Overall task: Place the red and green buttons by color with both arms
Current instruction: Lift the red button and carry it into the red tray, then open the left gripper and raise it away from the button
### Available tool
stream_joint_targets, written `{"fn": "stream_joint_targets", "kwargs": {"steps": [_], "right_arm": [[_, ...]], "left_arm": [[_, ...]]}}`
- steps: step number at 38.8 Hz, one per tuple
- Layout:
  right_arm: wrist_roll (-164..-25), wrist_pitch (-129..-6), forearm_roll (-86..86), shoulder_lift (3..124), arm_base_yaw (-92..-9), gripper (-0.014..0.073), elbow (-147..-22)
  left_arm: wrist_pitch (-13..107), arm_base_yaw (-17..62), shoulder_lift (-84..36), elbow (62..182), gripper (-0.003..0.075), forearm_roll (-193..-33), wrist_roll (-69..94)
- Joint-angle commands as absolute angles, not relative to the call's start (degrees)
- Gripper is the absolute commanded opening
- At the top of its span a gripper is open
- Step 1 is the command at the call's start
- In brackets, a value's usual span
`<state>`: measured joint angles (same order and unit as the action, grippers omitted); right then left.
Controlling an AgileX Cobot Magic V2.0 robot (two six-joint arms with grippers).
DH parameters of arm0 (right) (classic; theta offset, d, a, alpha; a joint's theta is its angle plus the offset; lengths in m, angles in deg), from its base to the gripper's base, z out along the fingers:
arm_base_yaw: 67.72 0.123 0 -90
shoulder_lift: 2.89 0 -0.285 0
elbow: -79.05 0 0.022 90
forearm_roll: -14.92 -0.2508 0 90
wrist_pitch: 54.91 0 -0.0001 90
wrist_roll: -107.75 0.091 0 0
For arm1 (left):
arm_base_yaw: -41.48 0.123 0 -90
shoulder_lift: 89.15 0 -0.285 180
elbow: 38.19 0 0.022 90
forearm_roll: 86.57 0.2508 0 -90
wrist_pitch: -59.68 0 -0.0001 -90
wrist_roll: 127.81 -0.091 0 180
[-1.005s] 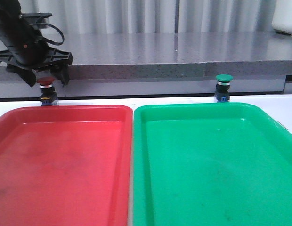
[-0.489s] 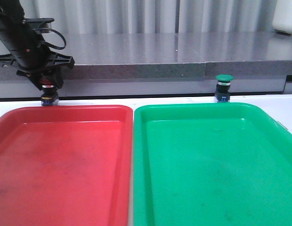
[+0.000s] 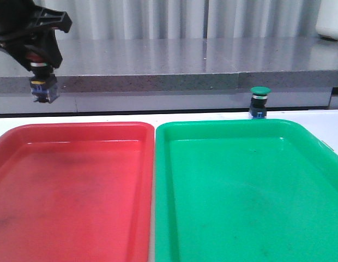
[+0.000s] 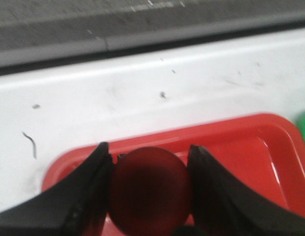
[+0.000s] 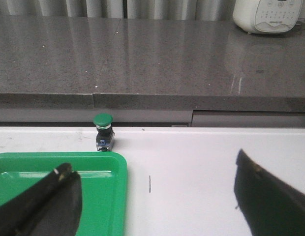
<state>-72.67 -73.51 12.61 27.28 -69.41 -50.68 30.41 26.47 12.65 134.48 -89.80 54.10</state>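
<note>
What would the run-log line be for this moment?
left pincer: shut on red button, lifted over table | right pincer: open, idle | green button: on table behind green tray | red tray: no button inside

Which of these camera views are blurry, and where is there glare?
Left wrist view: soft all over, and the red button, clamped in the left hand, is a dark, out-of-focus blob. Right wrist view: the green button and counter look fairly sharp, while the right hand's fingers blur. Front view: mostly clear, with pale glare streaks on the grey counter and a sheen on the green tray.
</note>
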Motion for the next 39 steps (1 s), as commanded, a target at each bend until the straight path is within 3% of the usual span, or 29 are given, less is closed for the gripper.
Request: {"fn": "stream_joint_targets", "kwargs": {"steps": [1,8,21,25,31,39], "right_arm": [[-72.9,-69.1,12.4,28.1,-69.7,0.0643,-52.6],[-72.9,-69.1,12.4,28.1,-69.7,0.0643,-52.6],[-72.9,-69.1,12.4,28.1,-69.7,0.0643,-52.6],[-72.9,-69.1,12.4,28.1,-69.7,0.0643,-52.6],[-72.9,-69.1,12.4,28.1,-69.7,0.0643,-52.6],[-72.9,-69.1,12.4,28.1,-69.7,0.0643,-52.6]], "left_arm": [[38.0,22.8,4.8,127.6,0.0113,-92.1,54.6],[44.2,17.1,0.3,113.3,0.0113,-94.4,54.6],[48.7,16.7,1.0,107.0,0.0134,-95.7,54.6],[48.9,16.7,1.0,106.8,0.0204,-96.0,54.6],[48.5,16.7,1.0,106.8,0.0369,-96.1,54.6],[48.3,16.7,1.0,106.8,0.0496,-97.0,54.6]]}}
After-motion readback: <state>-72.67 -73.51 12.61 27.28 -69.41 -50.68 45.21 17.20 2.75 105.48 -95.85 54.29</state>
